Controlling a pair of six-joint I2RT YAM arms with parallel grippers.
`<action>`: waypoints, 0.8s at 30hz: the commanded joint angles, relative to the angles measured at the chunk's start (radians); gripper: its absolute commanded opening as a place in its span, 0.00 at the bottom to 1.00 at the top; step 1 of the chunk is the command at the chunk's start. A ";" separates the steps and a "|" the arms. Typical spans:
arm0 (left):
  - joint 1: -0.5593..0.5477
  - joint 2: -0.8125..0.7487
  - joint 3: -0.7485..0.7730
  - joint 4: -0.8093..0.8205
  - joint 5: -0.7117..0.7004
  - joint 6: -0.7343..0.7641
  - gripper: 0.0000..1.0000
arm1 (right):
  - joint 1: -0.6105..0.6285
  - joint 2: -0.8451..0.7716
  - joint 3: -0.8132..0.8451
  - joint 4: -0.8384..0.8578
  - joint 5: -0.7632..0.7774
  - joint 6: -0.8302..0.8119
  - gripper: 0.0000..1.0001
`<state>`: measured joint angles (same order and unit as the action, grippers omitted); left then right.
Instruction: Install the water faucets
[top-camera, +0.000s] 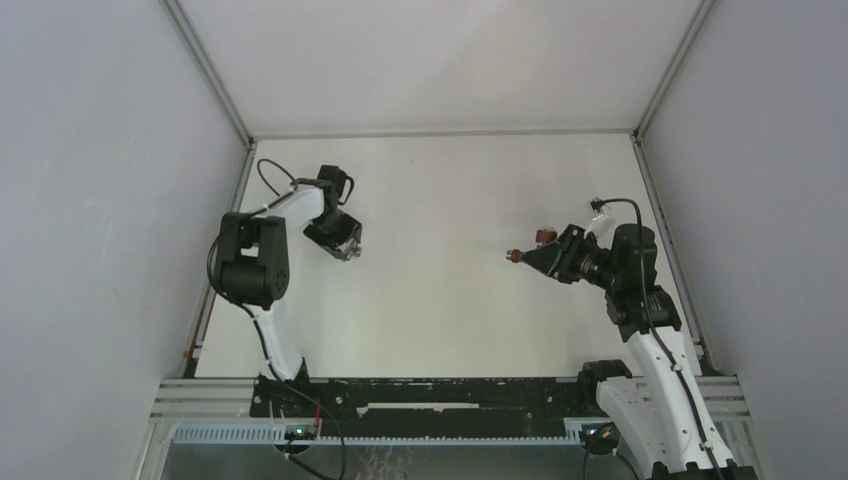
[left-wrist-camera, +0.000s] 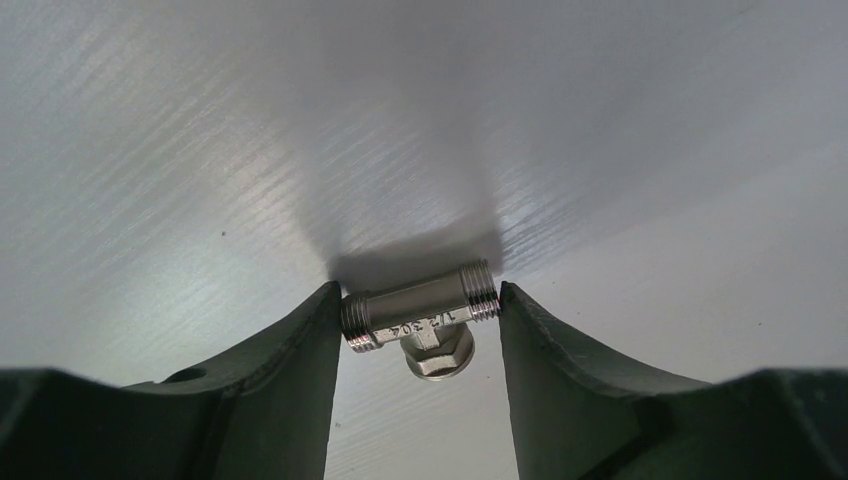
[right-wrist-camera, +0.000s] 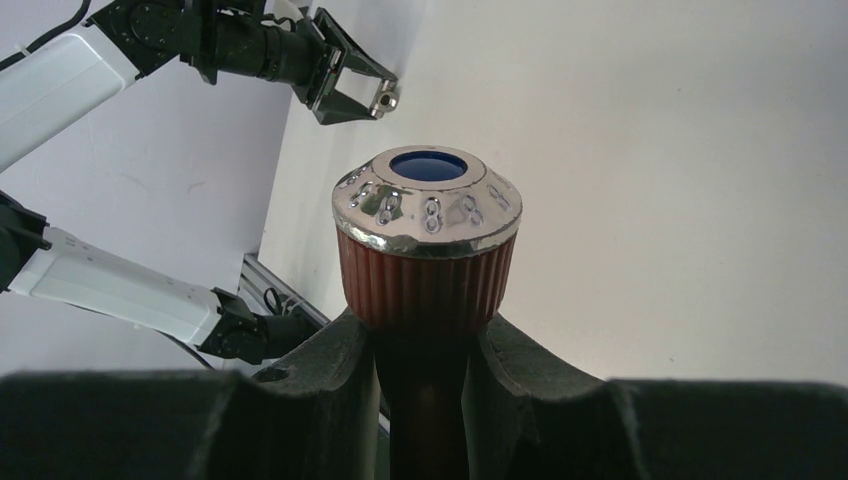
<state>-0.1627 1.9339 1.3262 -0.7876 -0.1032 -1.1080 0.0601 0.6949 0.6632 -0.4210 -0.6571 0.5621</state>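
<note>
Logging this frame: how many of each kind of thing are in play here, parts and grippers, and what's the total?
reddish-brown faucet: 1
silvery fitting: 1
grippers: 2, the left gripper and the right gripper
Total: 4
The reddish bit beside the right gripper in the top view looks like part of that same faucet, so it is not counted separately.
</note>
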 joint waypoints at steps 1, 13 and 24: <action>-0.012 -0.005 0.065 -0.056 -0.114 0.028 0.51 | -0.005 -0.015 0.047 0.026 -0.014 -0.017 0.00; -0.317 0.121 0.470 -0.531 -0.823 -0.175 0.41 | -0.005 -0.018 0.047 0.020 -0.013 -0.017 0.00; -0.463 0.209 0.475 -0.628 -0.941 -0.322 0.41 | -0.005 -0.021 0.046 -0.002 -0.013 -0.035 0.00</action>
<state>-0.6098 2.1609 1.8427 -1.3533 -0.9463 -1.3403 0.0601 0.6891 0.6632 -0.4370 -0.6571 0.5529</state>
